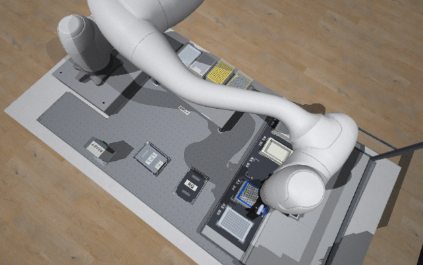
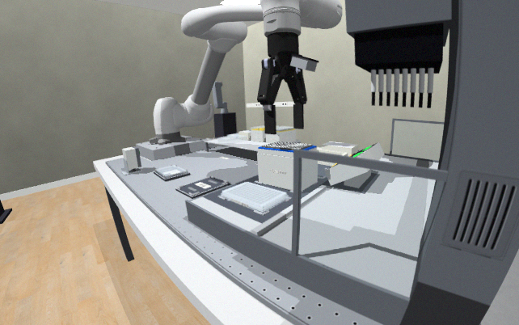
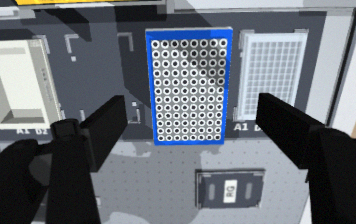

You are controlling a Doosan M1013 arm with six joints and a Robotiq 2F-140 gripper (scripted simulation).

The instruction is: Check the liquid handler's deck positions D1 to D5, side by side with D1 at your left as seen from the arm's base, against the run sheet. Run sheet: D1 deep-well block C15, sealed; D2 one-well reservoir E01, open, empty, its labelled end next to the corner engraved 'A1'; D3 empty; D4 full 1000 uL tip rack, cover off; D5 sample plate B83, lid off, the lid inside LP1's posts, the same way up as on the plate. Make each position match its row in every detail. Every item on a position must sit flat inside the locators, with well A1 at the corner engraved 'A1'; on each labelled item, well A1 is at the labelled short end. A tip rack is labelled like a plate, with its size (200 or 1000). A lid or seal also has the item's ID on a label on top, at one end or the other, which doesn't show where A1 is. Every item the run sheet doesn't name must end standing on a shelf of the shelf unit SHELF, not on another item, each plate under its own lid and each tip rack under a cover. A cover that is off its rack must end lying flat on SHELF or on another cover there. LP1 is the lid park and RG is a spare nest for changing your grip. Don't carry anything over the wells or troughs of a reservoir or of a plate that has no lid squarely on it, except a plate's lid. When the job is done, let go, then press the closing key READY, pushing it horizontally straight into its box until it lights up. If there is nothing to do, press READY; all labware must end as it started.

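Tip rack (image 3: 189,85): blue-rimmed rectangular block, top a grid of round holes, centre of the wrist view. Sample plate (image 3: 270,75): pale, fine square-well grid, just right of it. Pincer (image 3: 190,125): black flat fingers, wide apart, empty, above the rack, touching nothing.

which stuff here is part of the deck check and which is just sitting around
Job: hand, open, above the blue tip rack; sample plate; reservoir; lid park LP1; READY key; shelf items.
Just there: RG nest; pipetting head.
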